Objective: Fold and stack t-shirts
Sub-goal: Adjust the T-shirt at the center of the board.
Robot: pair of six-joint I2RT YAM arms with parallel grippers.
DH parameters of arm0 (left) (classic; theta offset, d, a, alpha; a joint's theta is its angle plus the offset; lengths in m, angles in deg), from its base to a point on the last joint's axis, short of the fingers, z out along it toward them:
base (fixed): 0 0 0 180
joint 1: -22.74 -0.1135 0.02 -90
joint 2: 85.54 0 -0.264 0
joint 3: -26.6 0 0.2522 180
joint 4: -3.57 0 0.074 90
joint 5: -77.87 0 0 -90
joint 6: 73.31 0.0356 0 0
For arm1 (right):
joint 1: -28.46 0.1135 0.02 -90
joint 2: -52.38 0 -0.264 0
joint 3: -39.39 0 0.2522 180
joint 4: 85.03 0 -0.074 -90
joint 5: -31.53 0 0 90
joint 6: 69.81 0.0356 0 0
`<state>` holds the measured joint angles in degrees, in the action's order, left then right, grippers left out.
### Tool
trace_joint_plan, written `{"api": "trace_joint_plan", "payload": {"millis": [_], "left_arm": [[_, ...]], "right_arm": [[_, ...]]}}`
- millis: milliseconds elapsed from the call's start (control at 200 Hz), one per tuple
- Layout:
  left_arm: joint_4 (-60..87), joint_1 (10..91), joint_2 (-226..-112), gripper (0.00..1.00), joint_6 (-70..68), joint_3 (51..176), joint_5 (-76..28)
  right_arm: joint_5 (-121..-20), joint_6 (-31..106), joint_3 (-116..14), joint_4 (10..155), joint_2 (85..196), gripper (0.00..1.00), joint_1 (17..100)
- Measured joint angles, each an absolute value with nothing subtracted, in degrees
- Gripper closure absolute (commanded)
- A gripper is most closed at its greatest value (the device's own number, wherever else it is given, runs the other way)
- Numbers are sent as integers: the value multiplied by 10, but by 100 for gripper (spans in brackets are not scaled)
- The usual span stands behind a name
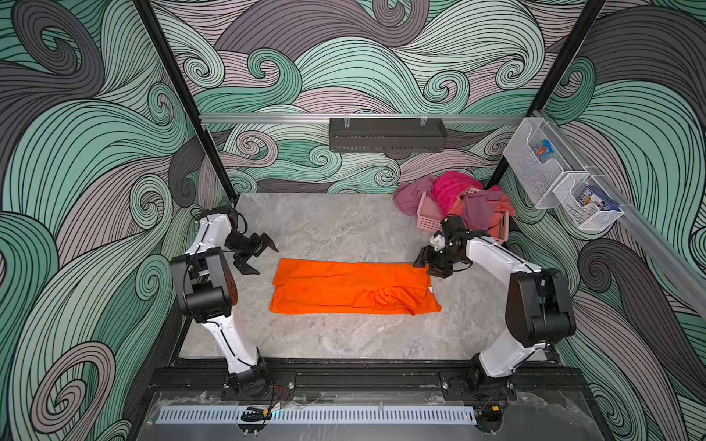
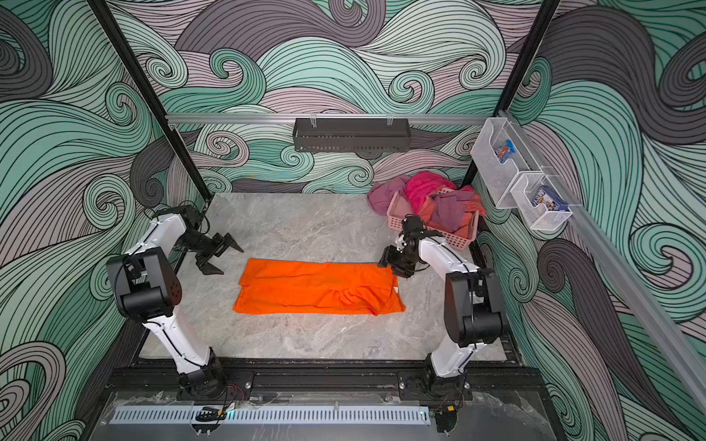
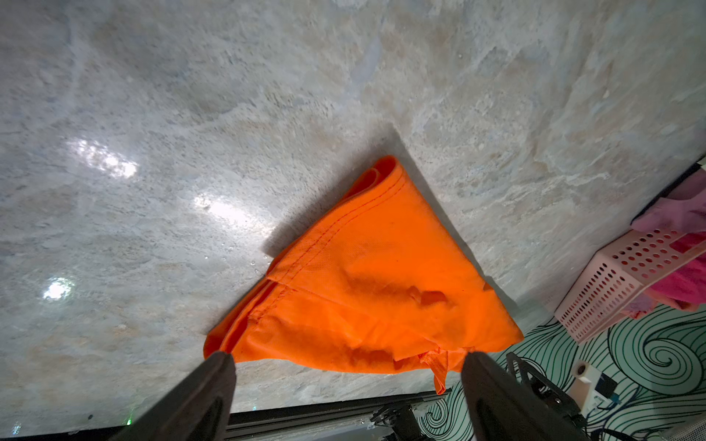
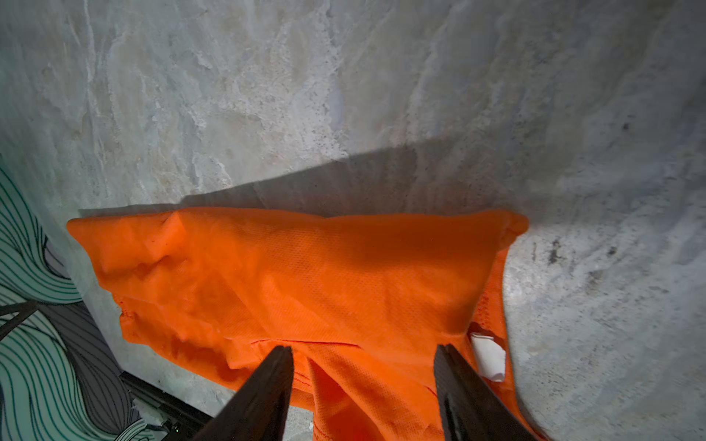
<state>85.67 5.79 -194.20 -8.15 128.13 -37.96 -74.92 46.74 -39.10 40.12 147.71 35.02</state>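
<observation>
The orange t-shirt (image 1: 351, 288) lies folded in a long strip in the middle of the grey table (image 1: 336, 225). The left gripper (image 1: 266, 261) is wide open, holds nothing and hangs just beside the shirt's left end. The right gripper (image 4: 365, 348) is over the shirt's right end, near the white label (image 4: 489, 357), with its jaws apart and not pinching the cloth.

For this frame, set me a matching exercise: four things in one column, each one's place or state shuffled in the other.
1 orange t-shirt
2 pink basket
3 left gripper
4 right gripper

A heaped with clothes, far right corner
B open, beside the shirt, off the cloth
C folded into a long strip, lying flat
D open, over the shirt's neck end

Pairs: 1-C, 2-A, 3-B, 4-D
</observation>
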Motion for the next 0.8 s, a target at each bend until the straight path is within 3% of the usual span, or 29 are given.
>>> {"api": "trace_joint_plan", "payload": {"millis": [475,585,801], "left_arm": [[857,58,-1942,4,-81,1275,-378],[857,58,-1942,4,-81,1275,-378],[859,58,-1942,4,-81,1275,-374]], "right_arm": [[-714,465,-384,383,1488,43,346],[-714,463,-384,386,1515,54,346],[-722,454,-413,386,1559,93,346]]}}
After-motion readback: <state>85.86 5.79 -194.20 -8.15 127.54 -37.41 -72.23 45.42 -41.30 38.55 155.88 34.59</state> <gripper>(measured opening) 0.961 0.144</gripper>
